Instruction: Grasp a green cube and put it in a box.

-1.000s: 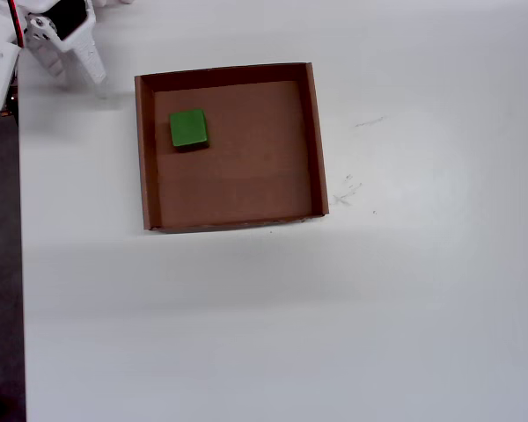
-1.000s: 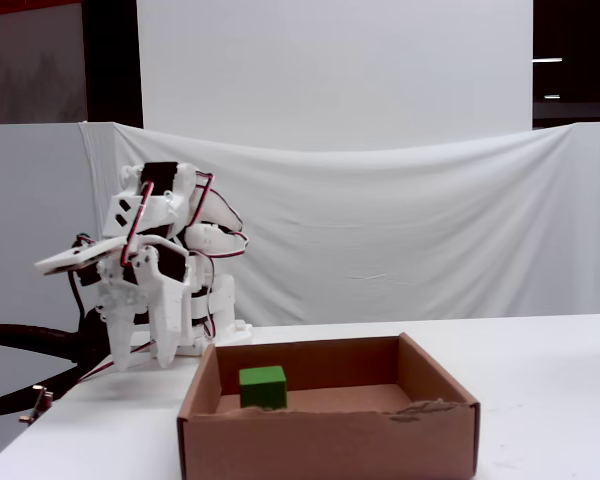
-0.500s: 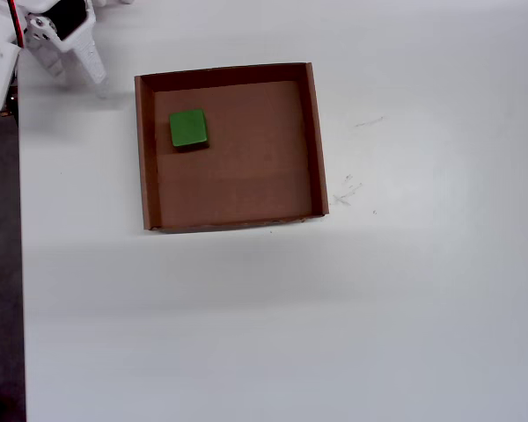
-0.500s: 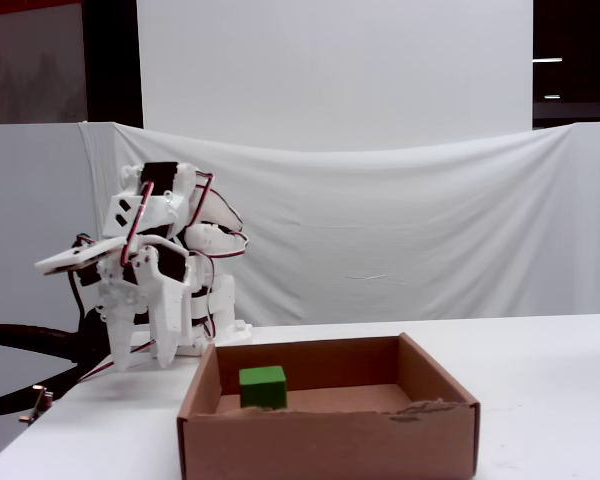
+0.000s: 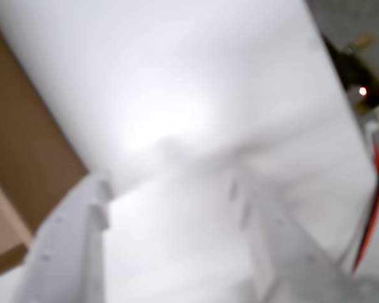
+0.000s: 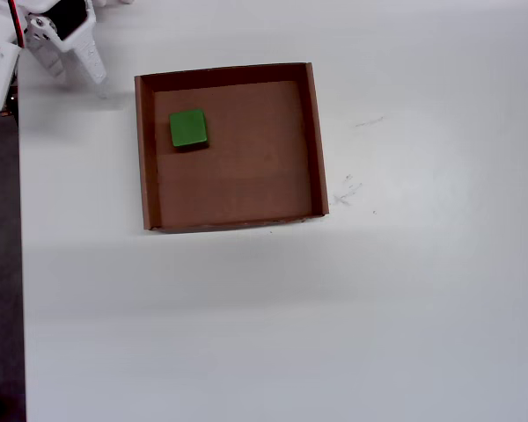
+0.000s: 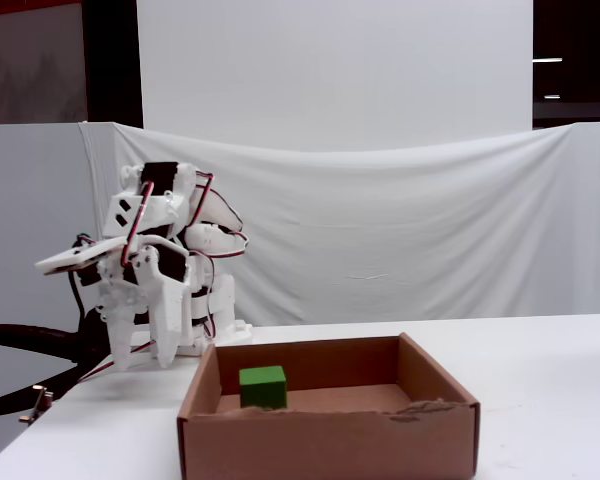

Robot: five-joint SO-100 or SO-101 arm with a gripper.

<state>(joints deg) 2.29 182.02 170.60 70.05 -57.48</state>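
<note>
White table (image 6: 334, 308) all around, and your green cube (image 6: 188, 128) sits inside the box (image 6: 314, 141), well off from the fingers (image 5: 170, 208), which hang spread apart over bare table beside the box, gripping nothing, up by the arm's base.

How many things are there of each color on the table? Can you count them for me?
Green: 1, the green cube
Brown: 1, the box
White: 1, the robot arm
Total: 3
</note>
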